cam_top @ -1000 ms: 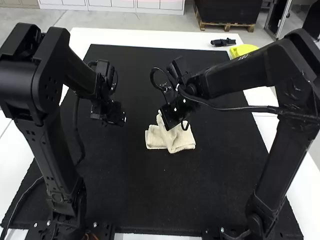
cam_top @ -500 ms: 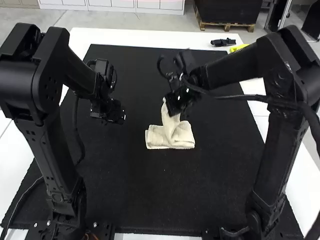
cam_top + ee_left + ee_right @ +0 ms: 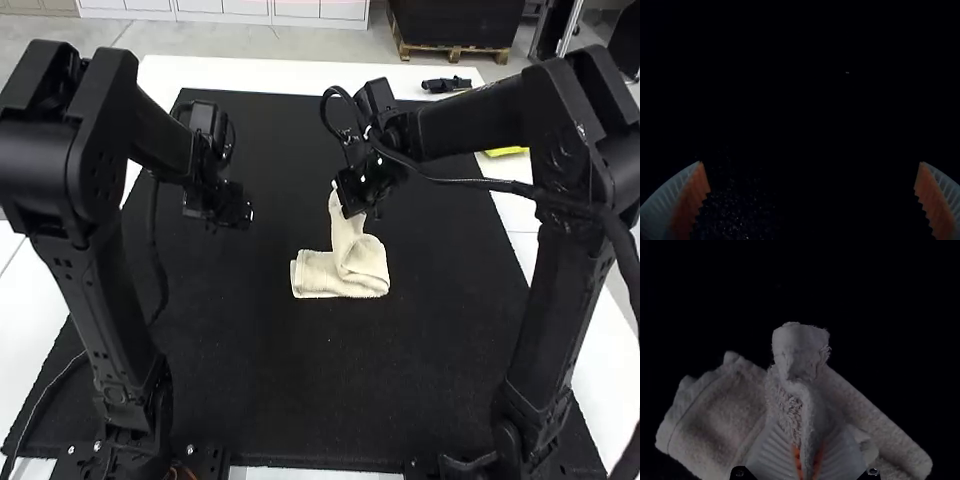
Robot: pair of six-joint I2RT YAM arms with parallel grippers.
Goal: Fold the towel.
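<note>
The cream towel (image 3: 345, 268) lies folded on the black mat near the middle, with one part pulled up into a peak. At the top of that peak is my right gripper (image 3: 345, 208). In the right wrist view, my right gripper (image 3: 809, 460) is shut on a pinched fold of the towel (image 3: 720, 415), whose layers spread out on both sides below. My left gripper (image 3: 245, 214) hangs over the mat to the left of the towel, apart from it. The left wrist view shows my left gripper (image 3: 812, 177) wide open with nothing between its orange pads.
A black mat (image 3: 270, 390) covers most of the white table (image 3: 300, 72). Toward the far right edge lie a small black object (image 3: 446, 85) and a yellow item (image 3: 507, 151), partly behind the right arm.
My right gripper has moved up and away toward the far side, drawing the held part of the towel up with it. The left gripper has risen slightly, still apart from the towel.
</note>
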